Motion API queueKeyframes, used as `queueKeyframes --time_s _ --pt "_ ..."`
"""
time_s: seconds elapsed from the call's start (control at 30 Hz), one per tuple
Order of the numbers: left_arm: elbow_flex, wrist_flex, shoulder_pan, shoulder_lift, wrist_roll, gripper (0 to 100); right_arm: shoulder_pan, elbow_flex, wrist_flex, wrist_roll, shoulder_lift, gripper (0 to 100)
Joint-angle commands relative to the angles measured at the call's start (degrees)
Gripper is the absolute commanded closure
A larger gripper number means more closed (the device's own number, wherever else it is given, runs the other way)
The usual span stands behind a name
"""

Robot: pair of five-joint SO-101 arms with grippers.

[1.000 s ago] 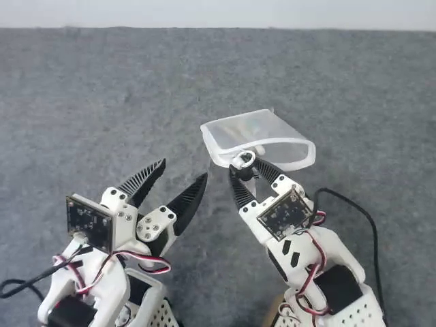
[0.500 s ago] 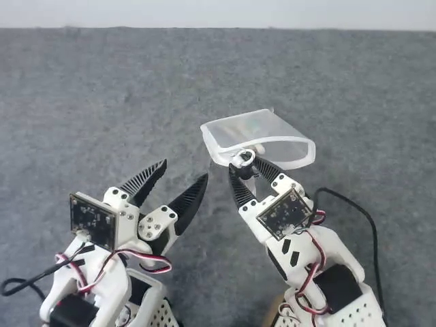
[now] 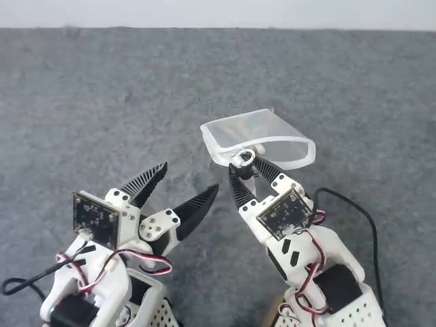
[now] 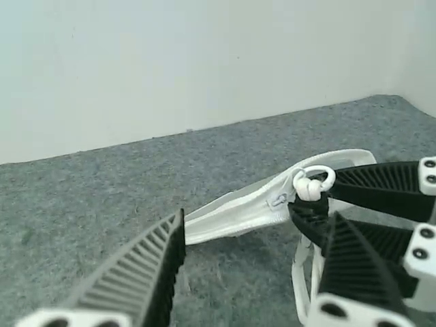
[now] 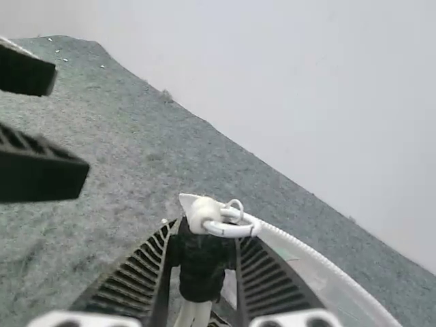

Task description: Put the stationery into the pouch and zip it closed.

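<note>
Surface (image 3: 102, 88): grey felt covering, running under the pouch and both arms.
Pouch (image 3: 255, 133): translucent white, held in the air over the middle of the surface, a little toward the right edge. Its oval mouth gapes toward the near edge. Faint coloured contents show through the wall, too blurred to identify.
Left gripper (image 3: 190, 175): fingers spread wide, holding nothing. It hangs over the near part of the surface, left of the pouch and apart from it.
Right gripper (image 3: 246, 167): fingers closed narrowly at the pouch's near rim, pinching the zip pull.
Zip pull (image 3: 243, 159): white ring and knot at the fingertips.
</note>
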Motion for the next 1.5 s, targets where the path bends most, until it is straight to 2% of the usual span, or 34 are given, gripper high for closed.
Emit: queueKeyframes --time_s 0.0,0.37,0.8,1.03,1.3,1.47 --pt "0.92 0.09 0.44 -0.35 -0.26 69 1.45 -3.43 -1.71 0.18 -0.75 99.3" --pt "2.59 -0.26 0.53 -0.35 -1.93 69 1.45 -3.43 -1.71 0.18 -0.92 99.3" --pt "3.12 0.09 0.62 -0.35 -2.99 69 1.01 -1.76 -0.48 0.09 -9.8 99.3" --pt "4.53 -0.26 7.38 -0.35 -3.16 69 0.92 -1.76 0.13 0.09 -10.42 99.3" --pt "4.88 -0.18 9.41 -0.35 -5.19 69 0.92 -2.81 2.24 0.26 -10.42 99.3" --pt "4.97 0.09 9.41 -0.35 -5.8 69 0.84 -6.86 7.69 0.53 -10.42 99.3"
